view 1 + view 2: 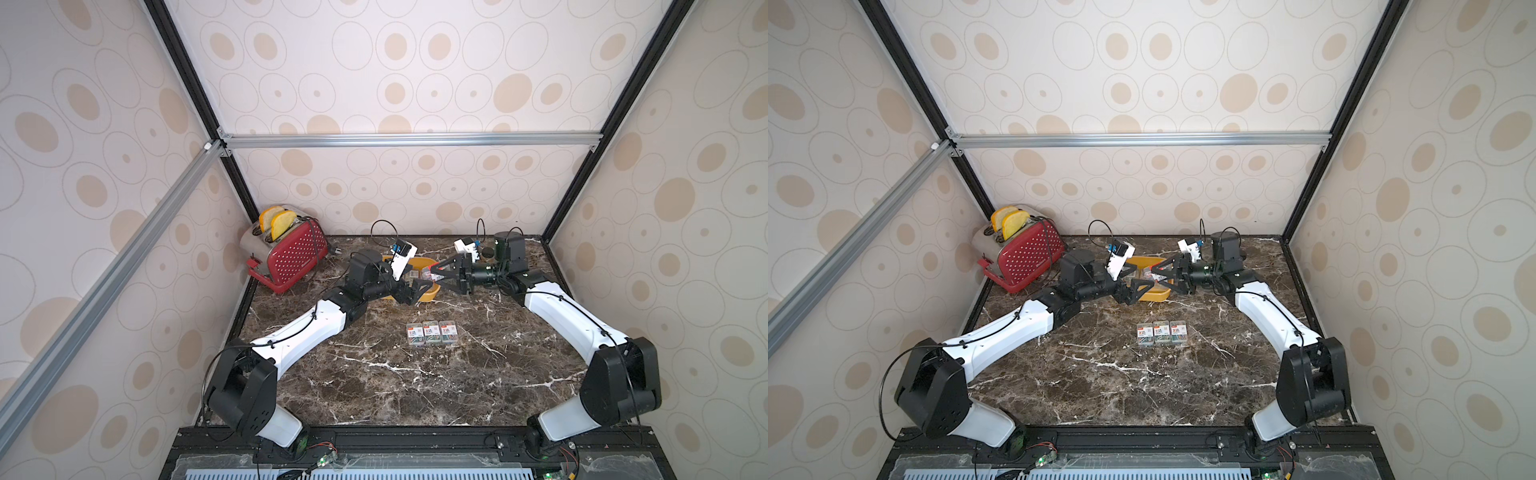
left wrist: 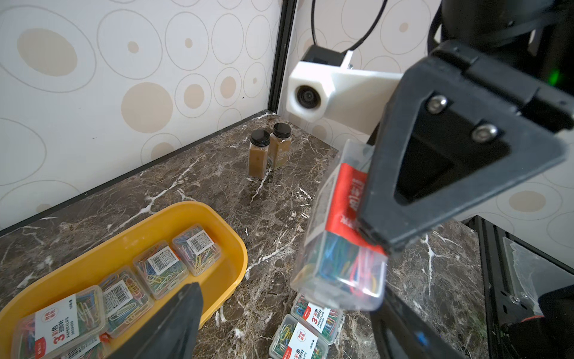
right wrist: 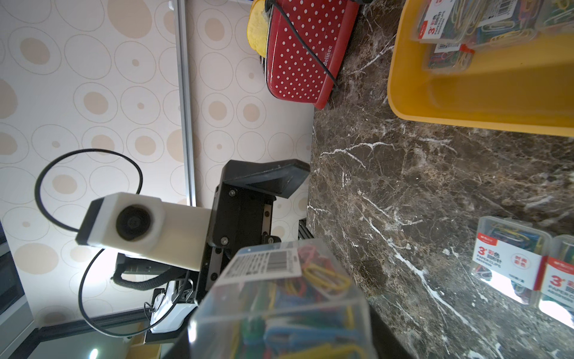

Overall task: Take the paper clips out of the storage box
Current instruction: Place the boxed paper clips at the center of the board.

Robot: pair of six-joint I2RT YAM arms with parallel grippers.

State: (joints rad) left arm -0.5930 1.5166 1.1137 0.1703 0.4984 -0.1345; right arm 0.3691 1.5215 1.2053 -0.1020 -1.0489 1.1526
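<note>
My right hand (image 1: 436,277) is clenched on one paper clip box (image 2: 338,264), a finger flat on its red-and-white label face. The box hangs tilted in the air over the right end of the storage box (image 2: 139,236), upper middle of both top views. It's lifted clear of the rim, I'd say so it can swing out without catching the yellow wall. My left hand (image 1: 422,291) is released, fingers wide apart and nothing in them, high over the storage box's near edge just beside the right hand. It may be there to steady or to fetch; can't tell which. At least five more clip boxes (image 2: 161,267) lie flat inside the storage box, one partly under another at the lower left of the left wrist view. The row of three boxes (image 1: 432,332) sits on the marble surface (image 1: 374,374) at frame centre, side by side, labels up, well apart from the storage box. A tidy row leaves its ends free, so the carried one likely goes beside them. Roughly a third done, my guess. The red polka-dot toaster (image 1: 286,253) upper left and the two brown jars (image 2: 267,149) aren't targets.
</note>
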